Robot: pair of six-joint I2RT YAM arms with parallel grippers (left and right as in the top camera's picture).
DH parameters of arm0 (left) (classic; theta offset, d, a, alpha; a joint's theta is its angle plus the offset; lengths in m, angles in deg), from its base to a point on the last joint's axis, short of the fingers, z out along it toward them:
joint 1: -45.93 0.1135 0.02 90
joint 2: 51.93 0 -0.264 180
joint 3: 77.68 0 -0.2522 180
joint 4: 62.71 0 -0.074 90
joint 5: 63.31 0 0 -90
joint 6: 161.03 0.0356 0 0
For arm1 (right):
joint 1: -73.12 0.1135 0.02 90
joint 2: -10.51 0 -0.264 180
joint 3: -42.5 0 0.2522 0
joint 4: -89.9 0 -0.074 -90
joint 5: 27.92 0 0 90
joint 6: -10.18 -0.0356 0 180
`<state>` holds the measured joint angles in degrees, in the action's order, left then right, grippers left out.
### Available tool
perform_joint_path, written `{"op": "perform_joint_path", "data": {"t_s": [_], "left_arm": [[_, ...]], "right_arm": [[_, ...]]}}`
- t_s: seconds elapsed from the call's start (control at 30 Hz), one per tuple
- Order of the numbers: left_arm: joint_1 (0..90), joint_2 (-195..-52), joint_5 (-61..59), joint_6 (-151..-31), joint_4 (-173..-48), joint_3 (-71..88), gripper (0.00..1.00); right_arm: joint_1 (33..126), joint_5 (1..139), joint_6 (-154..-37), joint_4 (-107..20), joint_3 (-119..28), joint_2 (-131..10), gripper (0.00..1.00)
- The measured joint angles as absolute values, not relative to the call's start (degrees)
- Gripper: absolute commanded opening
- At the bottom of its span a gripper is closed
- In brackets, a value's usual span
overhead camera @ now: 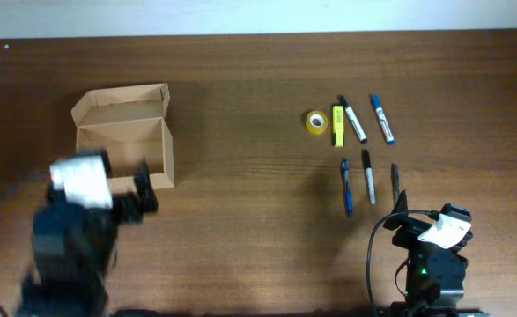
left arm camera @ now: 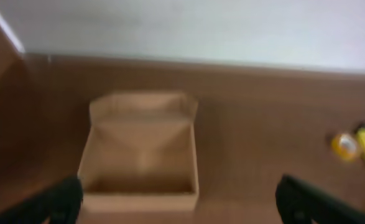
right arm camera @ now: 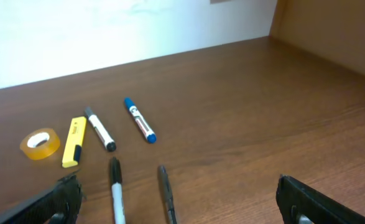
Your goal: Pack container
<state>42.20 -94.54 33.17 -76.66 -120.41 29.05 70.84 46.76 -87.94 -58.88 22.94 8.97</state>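
At this moment the packing had not visibly begun. The container (overhead camera: 126, 136) sat on the left part of the table (overhead camera: 240, 220) with its hinged flap folded back toward the far edge. Its interior showed only bare cardboard in both the overhead and left wrist views, although the wrist view was blurred. All the loose items lay well apart from it on the right part of the table. The far row held a yellow tape roll (overhead camera: 316, 122), a yellow highlighter (overhead camera: 337, 125), a black-capped marker (overhead camera: 354, 121) and a blue marker (overhead camera: 382, 120). The near row held a blue pen (overhead camera: 347, 187), a white-barrelled pen (overhead camera: 369, 178) and a dark pen (overhead camera: 395, 180). None of these touched the box or a claw. The left gripper (left arm camera: 182, 205) hovered just at the near side of the container with its jaws spread wide and nothing between them. The right gripper (right arm camera: 185, 205) faced the items from the near side, jaws likewise fully spread and empty. As a judgement, every transfer remained to be done. Each item needed picking up on the right and carrying across to the box, and the flap probably needed closing afterwards.
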Motion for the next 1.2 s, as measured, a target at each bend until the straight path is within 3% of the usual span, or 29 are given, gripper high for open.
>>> {"op": "perform_joint_path", "data": {"t_s": [0.17,0.3,0.5,0.53,0.6,1.07,1.1,1.13,1.2], "left_arm": [[42.2,-121.1,34.15,-75.92,-139.27,4.14,1.0],[42.2,-136.2,30.65,-75.35,-142.51,-7.54,1.0],[42.2,-146.73,24.53,-75.26,-141.81,-9.72,1.0],[42.2,-148.26,24.01,-75.59,-141.85,-9.72,0.79],[42.2,-151.06,23.44,-76.55,-141.94,-9.77,0.68],[42.2,-169.68,25.65,-82.5,-140.61,-9.92,0.55],[42.2,-170.69,25.87,-82.74,-140.17,-9.92,0.5],[42.2,-171.58,26.04,-82.94,-139.77,-9.92,0.39],[42.2,-173.03,26.19,-83.59,-139.14,-9.92,0.07]], "right_arm": [[70.84,46.74,-87.94,-58.84,22.94,8.99,0.99],[70.84,46.74,-87.96,-58.86,22.94,9.01,0.99],[70.84,46.74,-87.94,-58.86,22.94,9.01,0.99],[70.84,46.74,-87.94,-58.86,22.94,9.01,0.99],[70.84,46.74,-87.94,-58.86,22.94,9.01,0.99],[70.84,46.74,-87.91,-58.86,22.94,9.01,0.99],[70.84,46.74,-87.94,-58.86,22.94,9.01,0.99],[70.84,46.74,-87.91,-58.86,22.94,9.01,0.99],[70.84,46.74,-87.94,-58.86,22.94,9.01,0.99]]}}
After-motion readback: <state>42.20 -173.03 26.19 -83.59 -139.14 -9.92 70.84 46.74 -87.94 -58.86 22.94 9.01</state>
